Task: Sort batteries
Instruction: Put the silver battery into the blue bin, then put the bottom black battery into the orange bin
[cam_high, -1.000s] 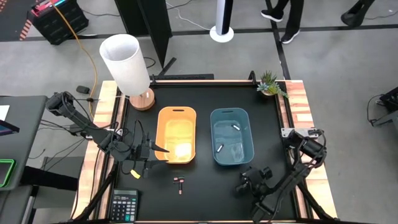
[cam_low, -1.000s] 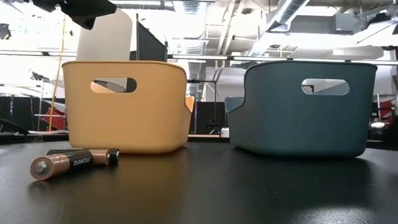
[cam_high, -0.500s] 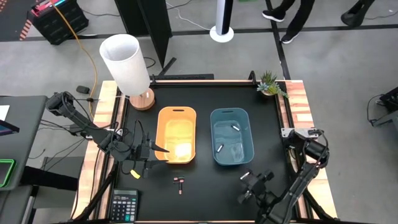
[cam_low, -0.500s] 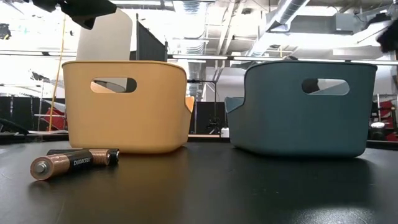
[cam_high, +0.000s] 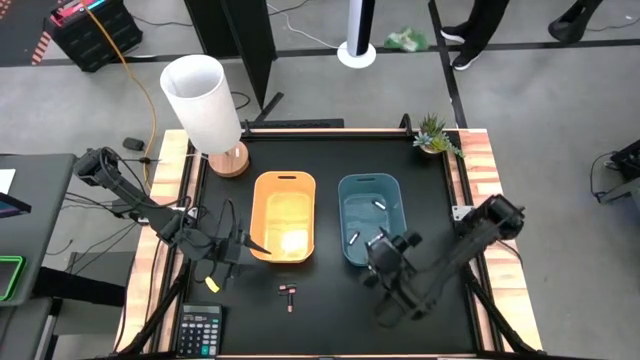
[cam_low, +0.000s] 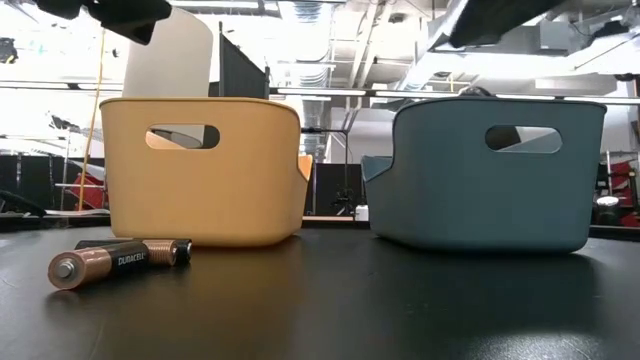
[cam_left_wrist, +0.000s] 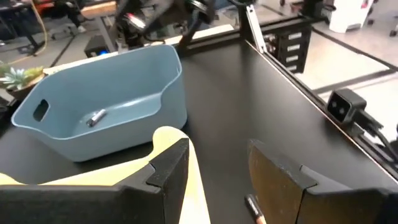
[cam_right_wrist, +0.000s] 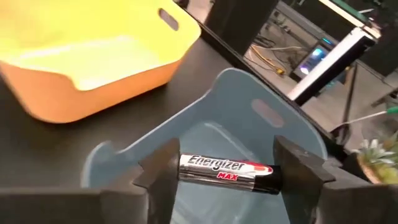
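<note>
My right tool (cam_right_wrist: 227, 171) is pinching an Energizer battery (cam_right_wrist: 227, 170) above the blue bin's (cam_right_wrist: 205, 134) near end. It's a small, rigid, slick cylinder, so I've taken it end to end, long axis spanning the fingers. My left tool (cam_left_wrist: 214, 171) hangs spread by the orange bin's (cam_high: 284, 216) near-left corner. Two Duracell batteries (cam_low: 115, 262) lie on the worktop (cam_high: 330, 300).

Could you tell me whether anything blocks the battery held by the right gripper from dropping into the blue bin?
Nothing visible does. The right gripper holds the battery crosswise over the blue bin, whose open top lies right below it.
</note>
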